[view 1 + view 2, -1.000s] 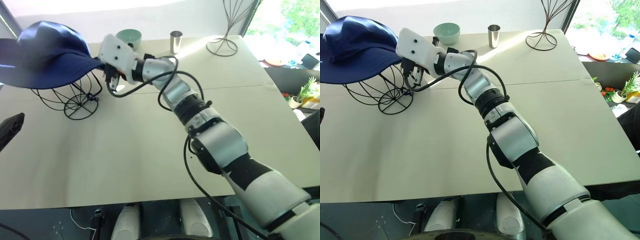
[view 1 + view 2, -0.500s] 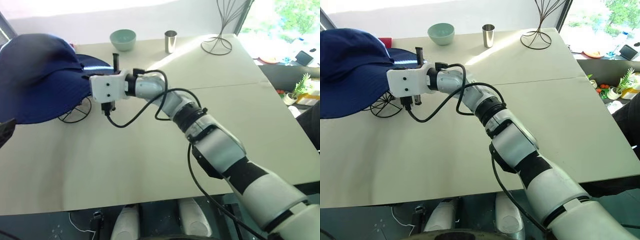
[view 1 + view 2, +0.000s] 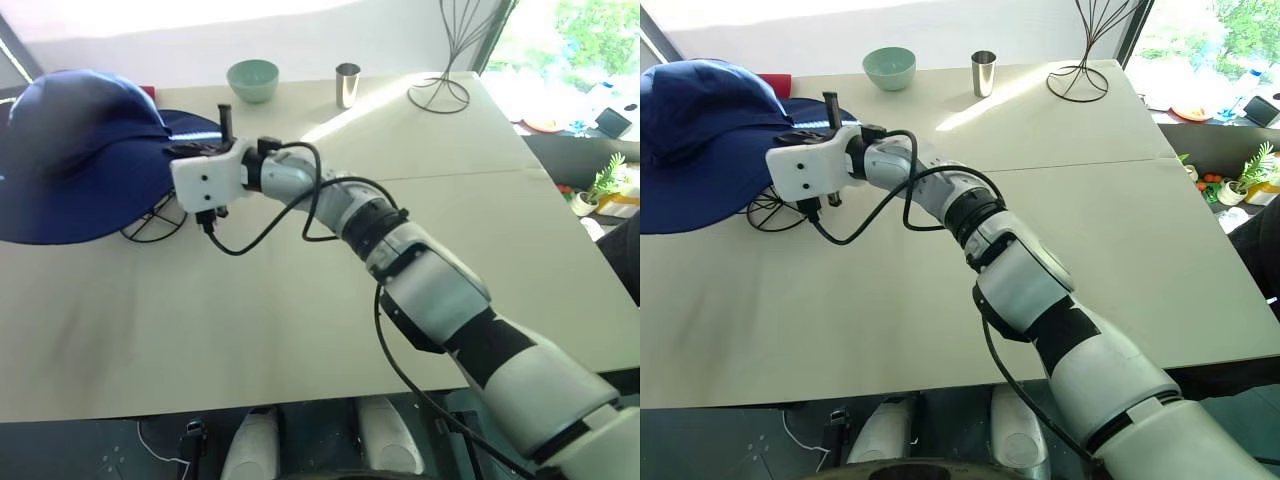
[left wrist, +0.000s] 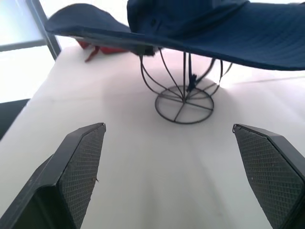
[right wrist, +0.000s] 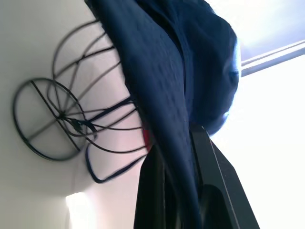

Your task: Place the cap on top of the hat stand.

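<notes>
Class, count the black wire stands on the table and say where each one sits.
2. The hat stand sits under the cap near the table's left edge; a taller flaring wire stand sits at the far right corner.

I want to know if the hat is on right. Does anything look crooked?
Yes. The blue hat sits lopsided on the wire stand. Its brim is pinched in the right gripper.

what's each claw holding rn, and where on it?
Right claw pinches the cap by its brim. Left claw is open, holding nothing.
</notes>
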`<action>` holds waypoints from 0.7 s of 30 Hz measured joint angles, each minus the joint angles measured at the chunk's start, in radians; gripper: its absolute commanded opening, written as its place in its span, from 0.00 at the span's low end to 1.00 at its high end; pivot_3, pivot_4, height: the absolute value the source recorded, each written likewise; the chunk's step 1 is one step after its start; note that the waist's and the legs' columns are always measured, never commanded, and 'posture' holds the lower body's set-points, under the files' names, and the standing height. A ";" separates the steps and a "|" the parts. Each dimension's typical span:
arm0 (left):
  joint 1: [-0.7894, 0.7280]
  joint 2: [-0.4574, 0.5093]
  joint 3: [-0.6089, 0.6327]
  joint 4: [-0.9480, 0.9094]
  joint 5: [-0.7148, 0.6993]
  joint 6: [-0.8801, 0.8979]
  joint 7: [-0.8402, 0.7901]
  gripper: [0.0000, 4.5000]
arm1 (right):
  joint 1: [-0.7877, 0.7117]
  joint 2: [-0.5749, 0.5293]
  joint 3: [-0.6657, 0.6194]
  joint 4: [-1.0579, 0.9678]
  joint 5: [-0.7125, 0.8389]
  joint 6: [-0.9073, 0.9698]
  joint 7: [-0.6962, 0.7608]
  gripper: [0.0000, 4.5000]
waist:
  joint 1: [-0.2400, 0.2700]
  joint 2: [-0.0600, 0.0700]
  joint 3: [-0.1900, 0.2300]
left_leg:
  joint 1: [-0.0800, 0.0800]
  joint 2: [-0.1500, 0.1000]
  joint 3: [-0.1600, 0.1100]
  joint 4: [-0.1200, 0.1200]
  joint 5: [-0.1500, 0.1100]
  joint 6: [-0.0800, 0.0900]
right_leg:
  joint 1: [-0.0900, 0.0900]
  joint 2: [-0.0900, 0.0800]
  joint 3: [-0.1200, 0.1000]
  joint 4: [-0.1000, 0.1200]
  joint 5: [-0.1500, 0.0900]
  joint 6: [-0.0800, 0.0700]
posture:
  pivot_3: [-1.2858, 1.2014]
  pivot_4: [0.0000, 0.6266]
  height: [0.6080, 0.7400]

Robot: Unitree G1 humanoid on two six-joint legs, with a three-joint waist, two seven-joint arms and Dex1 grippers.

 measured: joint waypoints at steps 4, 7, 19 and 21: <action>-0.002 0.007 -0.015 -0.008 -0.003 0.001 -0.001 1.00 | -0.037 -0.003 0.088 0.039 -0.116 0.023 -0.152 0.00 | -0.001 0.000 0.000 | 0.000 0.000 0.000 -0.001 0.000 0.000 | -0.001 0.000 0.000 0.000 0.000 -0.001 | 0.52 0.24 1.00; 0.000 0.007 -0.036 -0.017 -0.003 0.002 -0.001 1.00 | -0.051 -0.006 0.167 0.054 -0.213 0.020 -0.270 0.00 | -0.002 0.000 0.000 | 0.000 0.000 0.000 -0.001 0.000 0.000 | -0.001 0.000 0.000 0.000 0.000 -0.001 | 0.52 0.24 1.00; -0.025 0.023 -0.040 -0.011 -0.003 0.007 0.018 1.00 | -0.111 -0.008 0.233 0.078 -0.318 0.058 -0.463 0.00 | -0.002 0.000 0.000 | 0.000 0.000 0.000 -0.001 0.000 0.000 | -0.001 0.000 0.000 0.001 -0.001 -0.001 | 0.52 0.24 1.00; -0.037 0.025 -0.044 -0.005 -0.004 0.007 0.021 1.00 | -0.134 -0.014 0.272 0.078 -0.366 0.077 -0.523 0.00 | -0.002 0.000 0.000 | 0.000 0.000 0.000 -0.001 0.000 0.000 | -0.001 0.000 0.000 0.001 -0.001 -0.001 | 0.52 0.24 1.00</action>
